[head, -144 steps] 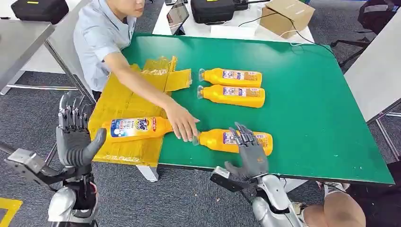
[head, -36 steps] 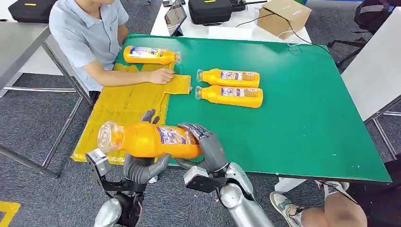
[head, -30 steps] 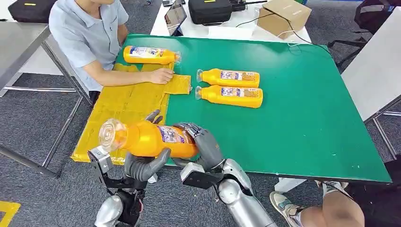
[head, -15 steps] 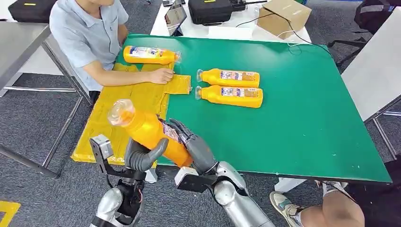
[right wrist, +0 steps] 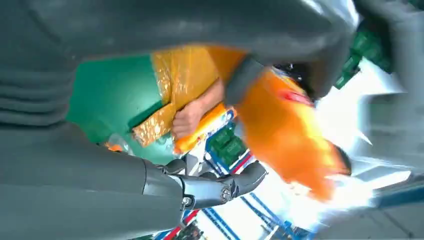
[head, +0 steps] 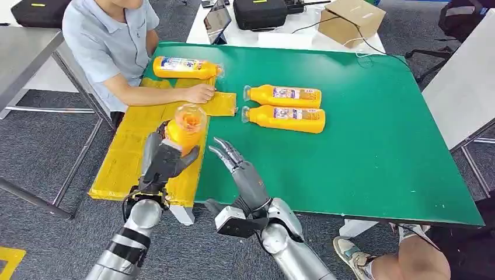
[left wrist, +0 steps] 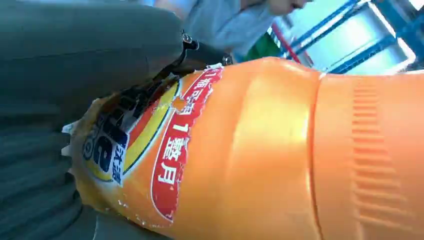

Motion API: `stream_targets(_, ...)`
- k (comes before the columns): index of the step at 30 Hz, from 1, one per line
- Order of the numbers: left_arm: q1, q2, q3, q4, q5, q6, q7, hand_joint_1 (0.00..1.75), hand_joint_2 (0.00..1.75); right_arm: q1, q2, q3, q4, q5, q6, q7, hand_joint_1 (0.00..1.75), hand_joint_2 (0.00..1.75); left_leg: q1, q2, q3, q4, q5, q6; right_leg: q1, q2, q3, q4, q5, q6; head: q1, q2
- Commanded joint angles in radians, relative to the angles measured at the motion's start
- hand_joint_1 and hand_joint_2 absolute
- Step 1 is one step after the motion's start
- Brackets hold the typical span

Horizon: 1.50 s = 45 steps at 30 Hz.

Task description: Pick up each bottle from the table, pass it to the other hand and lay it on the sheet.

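The orange detergent bottle [head: 185,125] was gripped by the left hand [head: 165,158], cap toward the camera, raised over the yellow sheet [head: 131,151] at the bench's [head: 379,146] left edge. The right hand [head: 242,172] stood just beside it, fingers spread and holding nothing. The handover appeared complete. The next move called for tilting the bottle flat and lowering it onto bare sheet, apart from the person's hand [head: 201,93]. Two bottles [head: 286,106] awaited on the bench.

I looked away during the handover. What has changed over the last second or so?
The left robot hand now holds the bottle alone, swung up over the yellow sheet, cap toward the camera. The right robot hand has let go, its fingers spread. The two bottles on the green table, the far bottle and the person's hand stayed put.
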Motion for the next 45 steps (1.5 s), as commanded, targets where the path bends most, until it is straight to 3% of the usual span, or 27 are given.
stream_targets(1, -0.267, 0.084, -0.066, 0.426, -0.348, -0.124, 0.125, 1.75, 1.75, 0.006, -0.008, -0.063, -0.013, -0.009, 0.023, 0.019, 0.00, 0.00, 0.001, -0.004, 0.003, -0.001, 0.001, -0.001, 0.001, -0.005, 0.004, -0.001, -0.001, -0.001, 0.000, 0.000)
stream_targets(10, -0.435, 0.076, -0.057, 0.803, -0.453, -0.250, 0.170, 1.75, 1.75, 0.000, 0.014, -0.042, 0.008, -0.010, 0.076, 0.008, 0.00, 0.00, 0.000, -0.001, 0.002, 0.000, 0.000, -0.001, 0.001, -0.002, 0.002, 0.000, 0.000, -0.001, 0.000, 0.000)
stream_targets(15, -0.449, 0.070, -0.084, 0.855, -0.498, -0.270, 0.167, 1.75, 1.75, -0.004, 0.016, -0.031, 0.014, -0.016, 0.080, 0.003, 0.00, 0.00, 0.000, 0.001, 0.004, -0.001, 0.000, -0.001, 0.001, -0.001, 0.004, 0.000, 0.000, -0.001, 0.000, 0.000)
stream_targets(19, -0.436, 0.047, -0.021, 0.867, -0.426, -0.324, 0.103, 1.71, 1.75, -0.011, 0.017, -0.034, 0.034, -0.029, 0.078, -0.002, 0.00, 0.00, 0.000, 0.001, 0.005, -0.001, 0.000, -0.001, 0.001, -0.001, 0.005, -0.001, 0.000, -0.001, 0.000, 0.000)
stream_targets(20, -0.429, 0.046, -0.019, 0.863, -0.422, -0.328, 0.091, 1.48, 1.75, -0.015, 0.018, -0.034, 0.043, -0.033, 0.078, -0.004, 0.00, 0.00, 0.000, 0.001, 0.003, -0.001, 0.000, -0.001, 0.000, 0.000, 0.003, 0.000, 0.000, -0.001, 0.000, 0.000)
stream_targets(21, -0.427, 0.046, -0.020, 0.863, -0.422, -0.327, 0.089, 1.43, 1.75, -0.015, 0.018, -0.034, 0.044, -0.033, 0.078, -0.005, 0.00, 0.00, 0.000, 0.001, 0.003, -0.001, 0.000, -0.001, 0.000, 0.000, 0.003, 0.000, 0.000, -0.001, 0.000, 0.000)
stream_targets(25, -0.410, 0.058, -0.047, 0.852, -0.438, -0.316, 0.033, 1.43, 1.75, -0.018, 0.018, -0.031, 0.056, -0.043, 0.082, -0.014, 0.00, 0.00, 0.000, 0.002, 0.007, -0.002, 0.000, -0.001, 0.001, 0.000, 0.007, -0.001, 0.000, -0.001, 0.000, 0.000)
stream_targets(26, -0.411, 0.060, -0.053, 0.852, -0.443, -0.316, 0.030, 0.63, 1.75, -0.018, 0.018, -0.030, 0.058, -0.044, 0.082, -0.015, 0.00, 0.00, 0.000, 0.001, 0.006, -0.002, 0.000, -0.001, 0.000, 0.000, 0.006, -0.001, 0.000, -0.001, 0.000, 0.000)
stream_targets(27, -0.411, 0.060, -0.053, 0.852, -0.443, -0.316, 0.030, 0.63, 1.75, -0.018, 0.018, -0.030, 0.058, -0.044, 0.082, -0.015, 0.00, 0.00, 0.000, 0.001, 0.005, -0.001, 0.000, -0.001, 0.001, 0.000, 0.006, 0.000, 0.000, -0.001, 0.000, 0.000)
stream_targets(28, -0.412, 0.064, -0.080, 0.849, -0.468, -0.316, 0.022, 0.80, 1.75, -0.018, 0.015, -0.027, 0.056, -0.047, 0.083, -0.018, 0.00, 0.00, 0.000, 0.001, 0.006, -0.002, 0.000, -0.001, 0.001, -0.001, 0.007, -0.001, 0.000, -0.001, 0.000, 0.000)
stream_targets(30, -0.409, 0.062, -0.089, 0.850, -0.477, -0.319, 0.029, 0.12, 1.75, -0.016, 0.014, -0.029, 0.057, -0.052, 0.081, -0.020, 0.00, 0.00, 0.000, 0.002, 0.007, -0.002, 0.000, -0.001, 0.001, 0.000, 0.007, -0.001, 0.000, -0.001, 0.000, 0.000)
stream_targets(31, -0.406, 0.056, -0.072, 0.853, -0.455, -0.332, 0.032, 0.00, 1.75, -0.016, 0.015, -0.031, 0.060, -0.053, 0.078, -0.021, 0.00, 0.00, 0.000, 0.001, 0.006, -0.001, 0.000, -0.001, 0.000, 0.000, 0.006, -0.001, 0.000, -0.001, 0.000, 0.000)
stream_targets(34, -0.403, 0.026, 0.051, 0.857, -0.302, -0.423, -0.009, 0.00, 1.75, -0.019, 0.018, -0.032, 0.076, -0.056, 0.072, -0.020, 0.00, 0.00, 0.000, 0.000, 0.005, -0.001, 0.000, 0.000, 0.000, -0.001, 0.006, 0.000, 0.000, -0.001, 0.000, 0.000)
stream_targets(45, -0.370, 0.015, 0.216, 0.777, 0.020, -0.618, -0.111, 0.00, 1.75, -0.052, 0.031, -0.026, 0.156, -0.073, 0.037, -0.057, 0.00, 0.00, 0.000, -0.001, 0.004, -0.001, 0.001, 0.000, 0.000, -0.001, 0.005, 0.000, 0.001, -0.001, 0.000, 0.000)
